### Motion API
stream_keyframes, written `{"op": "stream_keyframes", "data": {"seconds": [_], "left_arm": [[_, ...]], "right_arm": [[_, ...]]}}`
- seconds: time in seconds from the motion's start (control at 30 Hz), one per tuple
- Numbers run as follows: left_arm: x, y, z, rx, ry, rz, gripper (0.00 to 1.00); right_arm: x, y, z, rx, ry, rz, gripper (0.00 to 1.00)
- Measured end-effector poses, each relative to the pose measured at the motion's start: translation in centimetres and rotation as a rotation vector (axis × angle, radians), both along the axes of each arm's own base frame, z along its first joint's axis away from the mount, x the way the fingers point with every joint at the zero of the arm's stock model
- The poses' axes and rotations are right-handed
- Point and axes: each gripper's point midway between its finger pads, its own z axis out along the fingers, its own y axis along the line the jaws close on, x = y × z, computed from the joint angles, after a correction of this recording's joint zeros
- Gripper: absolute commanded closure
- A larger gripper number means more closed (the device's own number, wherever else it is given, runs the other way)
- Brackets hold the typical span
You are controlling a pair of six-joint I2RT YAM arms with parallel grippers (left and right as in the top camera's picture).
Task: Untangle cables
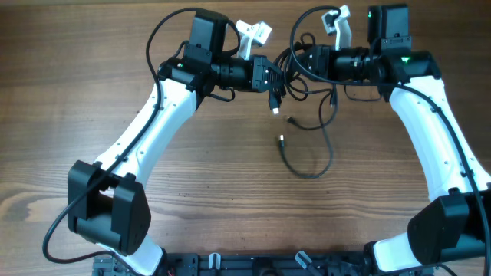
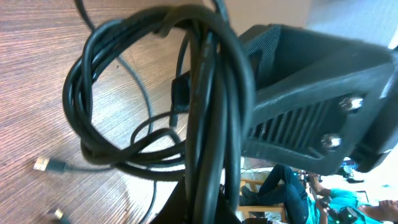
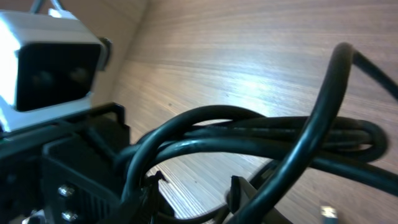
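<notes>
Cables (image 1: 290, 77) hang knotted between my two tools, held up off the bench (image 1: 92, 54) so I can draw the coils apart. My left tool (image 1: 266, 75) looks clamped on the bundle. My right tool (image 1: 305, 60) sits buried in loops — whether it grips, I cannot tell. One loose strand (image 1: 314, 165) trails onto the wood with its plug (image 1: 281, 139) free — but the tools nearly touch, which leaves little room to pull.

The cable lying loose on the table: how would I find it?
Look down on the wooden table. Below the knotted cables bunched between the white arms, one loose cable curls in a big U. Unlike the bunch, it lies flat and open, ending in a small plug.
</notes>
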Motion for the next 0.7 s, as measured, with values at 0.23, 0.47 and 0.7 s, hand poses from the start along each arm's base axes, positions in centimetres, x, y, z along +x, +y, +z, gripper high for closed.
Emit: {"op": "stream_keyframes", "data": {"seconds": [0.23,0.47,0.7], "left_arm": [[-0.7,-0.4,-0.1,0.001,0.02,-0.017,0.87],[-1.5,-1.4,-0.5,0.018,0.023,-0.034,0.92],[-0.9,-0.6,-0.7,0.027,0.026,-0.011,0.85]], "right_arm": [[-0.4,2.0,2.6,0.115,-0.076,0.104,0.62],[-1.4,3.7,3.4,0.163,-0.08,0.166,0.62],[-1.3,3.4,2.3,0.116,-0.037,0.121,0.72]]}}
